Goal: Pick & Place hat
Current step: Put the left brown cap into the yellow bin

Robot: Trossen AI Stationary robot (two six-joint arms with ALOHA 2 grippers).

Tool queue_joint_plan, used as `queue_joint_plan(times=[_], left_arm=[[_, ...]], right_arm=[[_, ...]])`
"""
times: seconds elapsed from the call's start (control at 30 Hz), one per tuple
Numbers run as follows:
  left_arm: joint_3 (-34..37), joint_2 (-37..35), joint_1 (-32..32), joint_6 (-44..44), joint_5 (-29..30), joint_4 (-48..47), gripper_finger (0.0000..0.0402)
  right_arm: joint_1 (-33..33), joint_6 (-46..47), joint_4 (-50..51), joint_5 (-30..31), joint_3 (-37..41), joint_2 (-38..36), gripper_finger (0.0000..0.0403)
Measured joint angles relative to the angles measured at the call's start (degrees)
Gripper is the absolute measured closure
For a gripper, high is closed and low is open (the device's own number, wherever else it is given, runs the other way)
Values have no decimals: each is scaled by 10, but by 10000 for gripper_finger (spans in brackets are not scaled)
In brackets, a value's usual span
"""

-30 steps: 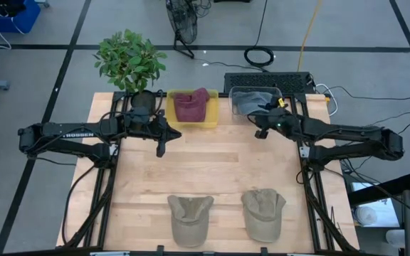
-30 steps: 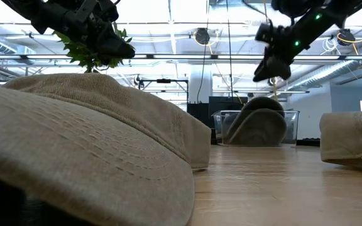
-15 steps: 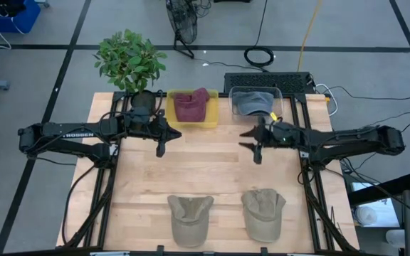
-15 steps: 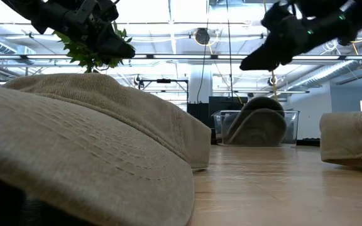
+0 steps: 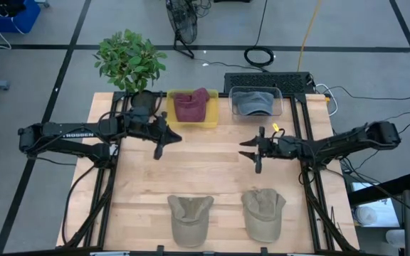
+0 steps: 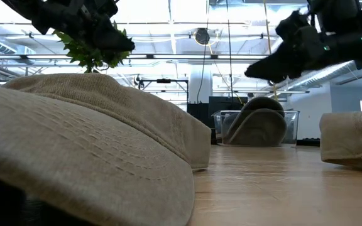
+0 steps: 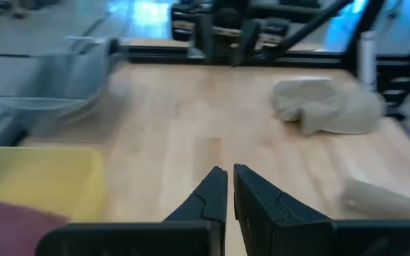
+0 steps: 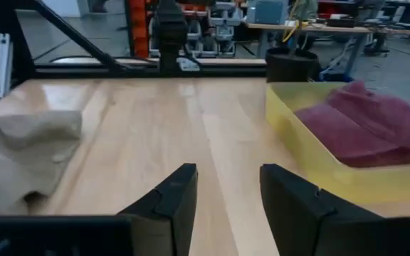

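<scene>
Two tan hats lie crown-up near the table's near edge, the left one (image 5: pixel 190 217) and the right one (image 5: pixel 263 213). A red hat (image 5: pixel 189 106) sits in a yellow bin (image 5: pixel 211 121). A grey hat (image 5: pixel 255 104) sits in a clear bin (image 5: pixel 279 94). My left gripper (image 5: pixel 159 150) hovers shut over the table just near of the yellow bin. My right gripper (image 5: pixel 250 154) hovers open over the table's middle, near of the clear bin and far of the right tan hat. In the right wrist view, bare wood shows between its fingers (image 8: pixel 179 193).
A potted plant (image 5: pixel 129 60) stands at the far left corner beside the yellow bin. Bare wood lies between the bins and the tan hats. In the low view the left tan hat (image 6: pixel 93 138) fills the foreground, with both grippers high above the table.
My right gripper has drawn away from the clear bin toward the table's near edge, over the table's middle, and tipped from pointing down to nearly level. The grey hat stays in the clear bin. My left arm has just begun to move.
</scene>
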State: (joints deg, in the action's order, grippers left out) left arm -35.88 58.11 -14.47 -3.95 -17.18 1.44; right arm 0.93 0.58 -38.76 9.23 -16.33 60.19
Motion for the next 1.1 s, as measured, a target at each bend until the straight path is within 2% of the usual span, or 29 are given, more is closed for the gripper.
queue_joint_plan(times=[0.17,0.37,0.47,0.57,0.73,0.87,1.0,1.1], left_arm=[[0,0,24,32,-13,4,371],[0,0,94,79,0,33,371],[0,0,144,97,21,68,371],[0,0,204,106,65,103,371],[0,9,301,106,175,149,371],[0,31,357,121,249,166,371],[0,73,393,154,294,165,371],[0,111,411,166,302,165,370]], right_arm=[[-3,-2,94,0,-72,22,264],[-5,1,222,-17,-167,56,264],[14,1,212,-69,-180,74,264],[58,23,197,-86,-180,100,266],[146,47,182,-31,-179,141,276],[191,53,133,0,-179,159,285],[202,65,91,0,-179,160,293],[202,67,63,-2,-179,159,297]])
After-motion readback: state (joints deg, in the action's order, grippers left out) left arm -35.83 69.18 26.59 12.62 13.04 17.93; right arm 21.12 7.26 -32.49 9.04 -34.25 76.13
